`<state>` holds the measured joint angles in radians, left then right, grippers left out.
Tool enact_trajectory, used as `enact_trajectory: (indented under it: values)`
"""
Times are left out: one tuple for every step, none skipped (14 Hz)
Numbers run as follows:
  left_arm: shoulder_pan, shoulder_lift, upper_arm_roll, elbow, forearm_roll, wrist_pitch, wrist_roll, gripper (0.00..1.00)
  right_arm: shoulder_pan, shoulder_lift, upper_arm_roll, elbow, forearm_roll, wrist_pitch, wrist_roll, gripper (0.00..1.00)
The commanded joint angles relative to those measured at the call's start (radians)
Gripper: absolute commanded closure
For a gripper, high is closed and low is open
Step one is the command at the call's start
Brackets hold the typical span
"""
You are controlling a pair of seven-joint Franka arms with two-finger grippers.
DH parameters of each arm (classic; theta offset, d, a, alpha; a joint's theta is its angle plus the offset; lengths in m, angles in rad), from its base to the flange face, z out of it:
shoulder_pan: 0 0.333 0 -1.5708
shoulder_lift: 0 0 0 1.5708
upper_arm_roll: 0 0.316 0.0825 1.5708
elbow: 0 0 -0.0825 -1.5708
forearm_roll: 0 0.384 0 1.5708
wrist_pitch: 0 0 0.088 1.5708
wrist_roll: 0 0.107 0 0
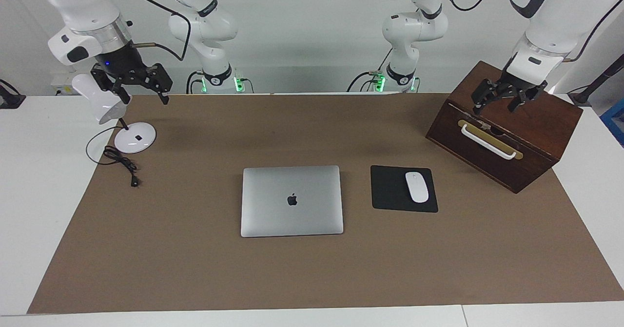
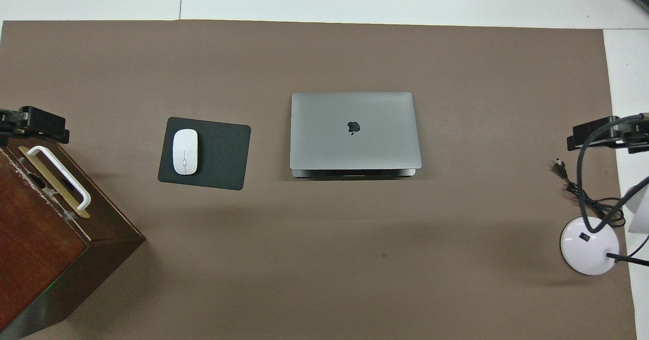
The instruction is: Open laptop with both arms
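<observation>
Facing view shows you the laptop (image 1: pixel 292 201) lying shut and flat in the middle of the brown mat (image 1: pixel 195 268), logo up, with nothing touching it. Just beside it, toward the left arm's end of the table, you have a black pad (image 1: pixel 390 190) with a white mouse (image 1: pixel 417 186) resting on it. Your left gripper (image 1: pixel 502 102) hangs over the top of the wooden box (image 1: pixel 536 122) at that end, well apart from the laptop; its fingers stand apart and hold nothing. The box sits nearer to the robots than the pad, and its front carries a white handle (image 1: pixel 487 142) on a brass plate. Your right gripper (image 1: pixel 144 90) hangs at the other end, over the mat's edge just beside the lamp (image 1: pixel 102 104); its fingers also look spread, with nothing between them. The lamp's round base (image 1: pixel 135 137) sits on the mat with its black cord (image 1: pixel 122 163) trailing beside it. From the overhead view you see only the tips of both grippers at the edges, and the laptop's opening edge faces the robots.
</observation>
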<state>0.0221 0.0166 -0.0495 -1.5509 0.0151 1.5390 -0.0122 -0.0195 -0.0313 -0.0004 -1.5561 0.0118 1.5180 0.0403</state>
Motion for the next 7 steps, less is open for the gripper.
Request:
enact_trajectory:
  values:
    - [0.001, -0.018, -0.001, -0.021, 0.011, 0.016, 0.014, 0.0, -0.008, -0.024, 0.0, -0.027, -0.01, 0.018, -0.025, 0.0]
    - [0.002, -0.018, -0.001, -0.021, 0.011, 0.016, 0.014, 0.0, -0.008, -0.024, 0.0, -0.027, -0.01, 0.016, -0.025, 0.0]
    - [0.002, -0.02, -0.001, -0.021, 0.011, 0.016, 0.014, 0.0, -0.008, -0.024, 0.0, -0.025, -0.01, 0.016, -0.025, 0.0]
    - [0.002, -0.02, -0.001, -0.021, 0.011, 0.016, 0.014, 0.0, -0.008, -0.024, 0.0, -0.027, -0.01, 0.016, -0.025, 0.0]
    - [0.002, -0.02, -0.001, -0.021, 0.011, 0.016, 0.014, 0.0, -0.008, -0.024, 0.0, -0.027, -0.01, 0.016, -0.025, 0.0]
    - [0.002, -0.02, -0.001, -0.023, 0.011, 0.015, 0.014, 0.0, -0.008, -0.024, 0.0, -0.027, -0.01, 0.016, -0.025, 0.0]
    - [0.002, -0.024, -0.001, -0.026, 0.011, 0.015, 0.014, 0.0, -0.008, -0.024, 0.0, -0.027, -0.01, 0.016, -0.025, 0.0]
